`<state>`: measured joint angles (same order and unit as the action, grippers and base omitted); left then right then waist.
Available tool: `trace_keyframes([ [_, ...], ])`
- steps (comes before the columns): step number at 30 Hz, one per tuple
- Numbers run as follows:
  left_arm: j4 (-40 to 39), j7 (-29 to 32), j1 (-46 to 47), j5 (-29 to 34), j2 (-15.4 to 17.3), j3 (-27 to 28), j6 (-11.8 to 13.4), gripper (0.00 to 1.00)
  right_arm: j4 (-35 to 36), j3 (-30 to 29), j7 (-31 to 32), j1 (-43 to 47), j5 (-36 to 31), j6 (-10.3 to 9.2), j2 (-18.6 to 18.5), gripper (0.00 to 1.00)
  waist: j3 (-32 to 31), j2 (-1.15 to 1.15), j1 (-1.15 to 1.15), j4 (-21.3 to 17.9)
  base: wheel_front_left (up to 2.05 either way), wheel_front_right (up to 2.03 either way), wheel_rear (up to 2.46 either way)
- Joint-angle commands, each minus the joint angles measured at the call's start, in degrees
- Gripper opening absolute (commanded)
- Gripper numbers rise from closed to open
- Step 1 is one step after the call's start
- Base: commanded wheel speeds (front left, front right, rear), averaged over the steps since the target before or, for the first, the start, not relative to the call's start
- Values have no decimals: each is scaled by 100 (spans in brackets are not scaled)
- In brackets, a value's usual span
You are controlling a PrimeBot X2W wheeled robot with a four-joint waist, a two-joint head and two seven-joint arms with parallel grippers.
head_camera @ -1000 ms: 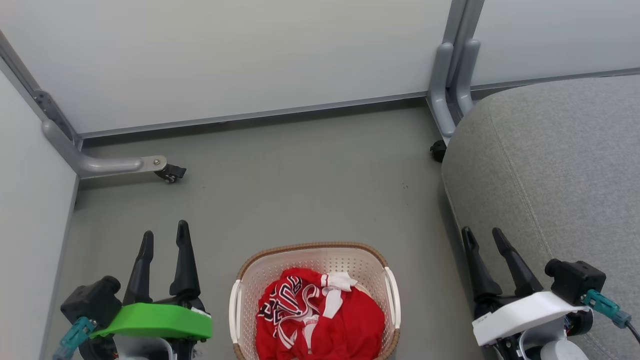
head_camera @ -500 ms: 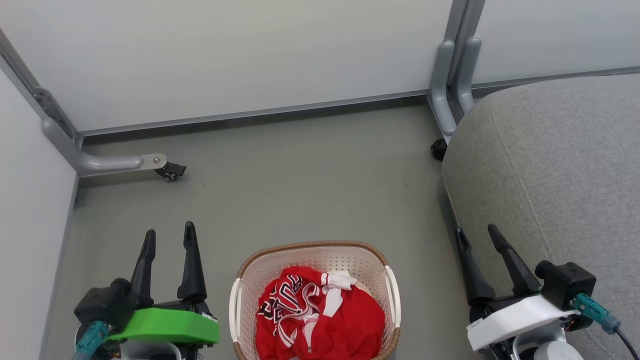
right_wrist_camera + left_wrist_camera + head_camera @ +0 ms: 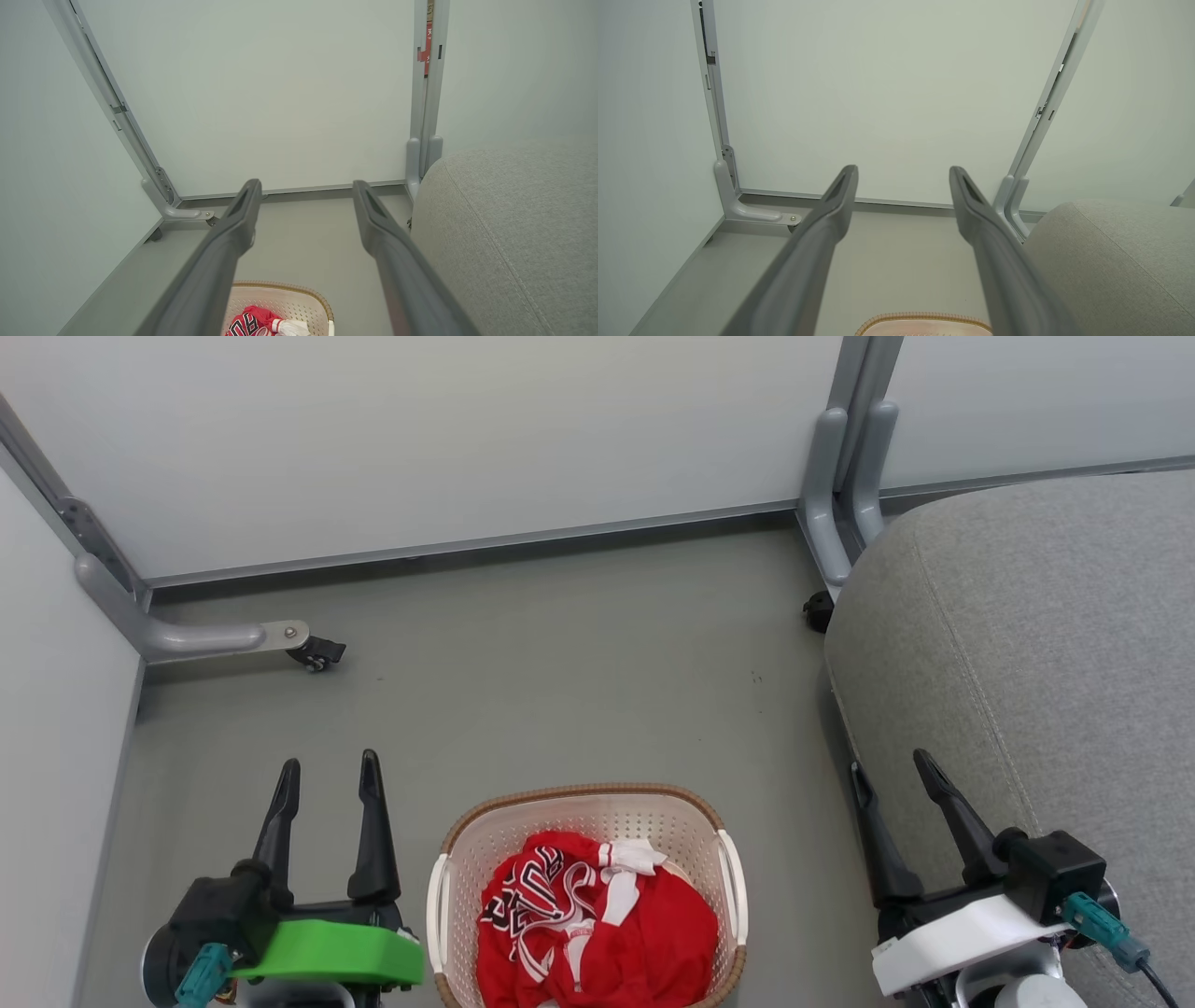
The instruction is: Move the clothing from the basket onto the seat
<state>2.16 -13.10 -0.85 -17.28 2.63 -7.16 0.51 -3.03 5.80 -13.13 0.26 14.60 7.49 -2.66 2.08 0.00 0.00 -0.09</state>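
Head view tells us nothing is done yet: the clothing (image 3: 597, 919) lies heaped in the basket (image 3: 579, 798) on the floor (image 3: 560, 663), the seat (image 3: 1027, 644) holds none of it, and our left end effector (image 3: 330, 761) and right end effector (image 3: 889, 763) hang released, empty, flanking the basket.

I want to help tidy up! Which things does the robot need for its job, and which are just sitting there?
For the job: red clothing, basket, grey seat, left end effector, right end effector, both open.
Just there: wall panels, metal foot, black caster.
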Motion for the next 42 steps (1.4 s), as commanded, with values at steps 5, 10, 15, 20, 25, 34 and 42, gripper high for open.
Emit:
trace_keyframes([
  [5,-92,-88,-89,305,41,-35,59,100,80,28,-88,33,-280,0,-33,100,10,0,0,-9,0,0,0],
  [10,-127,-138,-101,505,41,-70,87,100,111,45,-137,45,-465,0,-34,100,31,0,0,-15,0,0,0],
  [15,-136,-188,-112,703,42,-112,115,100,132,60,-188,61,-655,0,-36,100,53,0,0,-19,0,0,0],
  [20,-110,-215,-114,812,43,-138,120,100,132,35,-214,74,-728,0,-36,100,63,0,0,-18,0,0,0],
  [25,-76,-214,-113,828,42,-137,118,100,123,-15,-214,66,-663,0,-35,100,68,0,0,-17,0,0,0],
  [34,-14,-208,-93,834,41,-140,91,100,106,-75,-214,57,-607,-1,-35,100,70,0,0,-7,0,0,0],
  [42,145,-207,113,832,41,-201,94,100,169,-220,-214,-157,-588,-1,-36,100,524,0,0,11,0,0,0],
])
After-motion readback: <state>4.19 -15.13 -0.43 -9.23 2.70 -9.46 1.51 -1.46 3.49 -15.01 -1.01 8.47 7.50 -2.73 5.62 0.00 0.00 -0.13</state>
